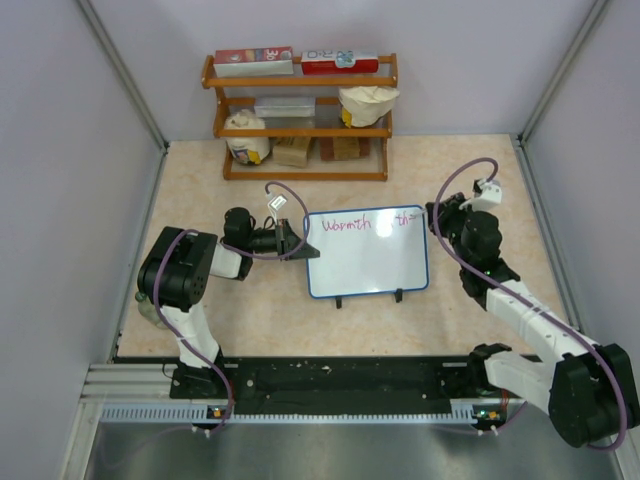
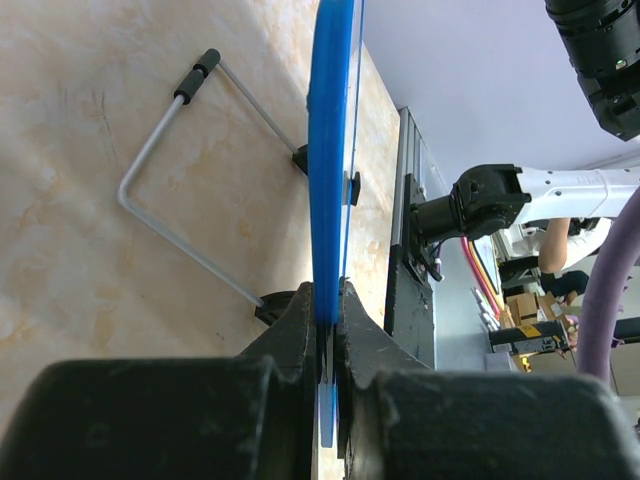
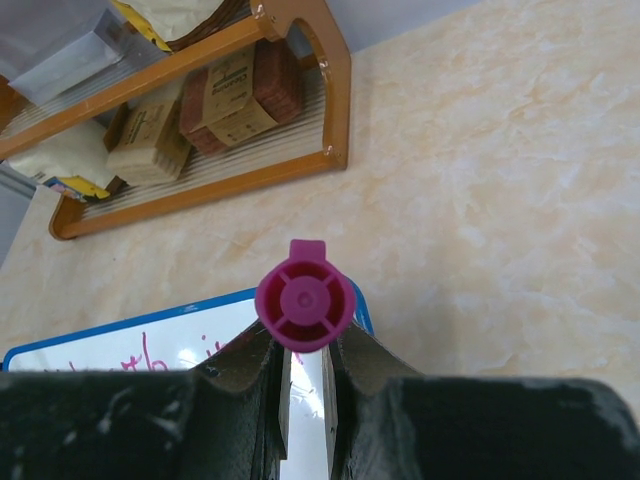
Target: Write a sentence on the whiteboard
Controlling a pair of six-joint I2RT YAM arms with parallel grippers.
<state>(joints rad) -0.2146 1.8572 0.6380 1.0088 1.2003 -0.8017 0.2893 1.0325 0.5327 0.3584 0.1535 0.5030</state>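
Observation:
The whiteboard [image 1: 367,252] with its blue frame stands on two black feet mid-table, with pink writing along its top. My left gripper [image 1: 297,245] is shut on the board's left edge; in the left wrist view the blue frame [image 2: 330,180] runs edge-on between the jaws. My right gripper [image 1: 437,216] is at the board's top right corner, shut on a magenta marker [image 3: 304,296] seen end-on. The board's corner [image 3: 200,335] with pink letters shows below the marker. The marker's tip is hidden.
A wooden shelf [image 1: 300,110] with boxes and bags stands at the back of the table. The board's wire stand [image 2: 190,170] lies behind it in the left wrist view. A metal rail [image 1: 300,380] runs along the near edge.

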